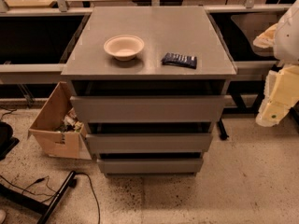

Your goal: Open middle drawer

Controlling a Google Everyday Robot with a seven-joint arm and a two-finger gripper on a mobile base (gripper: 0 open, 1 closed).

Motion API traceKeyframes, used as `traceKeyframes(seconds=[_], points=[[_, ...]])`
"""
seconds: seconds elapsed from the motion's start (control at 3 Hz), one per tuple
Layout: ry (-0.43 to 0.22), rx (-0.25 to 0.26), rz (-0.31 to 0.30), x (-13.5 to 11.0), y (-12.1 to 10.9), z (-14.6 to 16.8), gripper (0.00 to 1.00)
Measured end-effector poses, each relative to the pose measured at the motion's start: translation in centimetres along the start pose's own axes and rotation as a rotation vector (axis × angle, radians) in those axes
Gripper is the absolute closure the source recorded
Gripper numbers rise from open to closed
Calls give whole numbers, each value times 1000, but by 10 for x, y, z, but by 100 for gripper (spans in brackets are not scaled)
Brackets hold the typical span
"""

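At far right, gripper (279, 96) apart from middle drawer (149, 143); grip open; cardboard box (55, 146) w/ clutter.

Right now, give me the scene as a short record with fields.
cabinet top: beige bowl on the left, dark snack packet on the right
middle drawer: looks shut, nothing touching it
end effector: right of the cabinet, apart from it
floor: open cardboard box left of the cabinet
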State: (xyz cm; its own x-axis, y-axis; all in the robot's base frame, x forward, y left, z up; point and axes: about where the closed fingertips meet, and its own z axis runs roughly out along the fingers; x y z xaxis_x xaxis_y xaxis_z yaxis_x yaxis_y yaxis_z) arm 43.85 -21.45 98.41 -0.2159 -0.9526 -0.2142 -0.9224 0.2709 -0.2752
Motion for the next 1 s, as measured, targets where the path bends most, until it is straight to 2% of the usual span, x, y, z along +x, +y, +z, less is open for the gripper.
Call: traceKeyframes(seconds=[0.33, 0.67, 1.0], points=[[-11, 0, -2, -4, 3, 3, 0], [-66, -15, 13, -20, 23, 33, 0], [-83, -23, -8, -33, 46, 97, 0]])
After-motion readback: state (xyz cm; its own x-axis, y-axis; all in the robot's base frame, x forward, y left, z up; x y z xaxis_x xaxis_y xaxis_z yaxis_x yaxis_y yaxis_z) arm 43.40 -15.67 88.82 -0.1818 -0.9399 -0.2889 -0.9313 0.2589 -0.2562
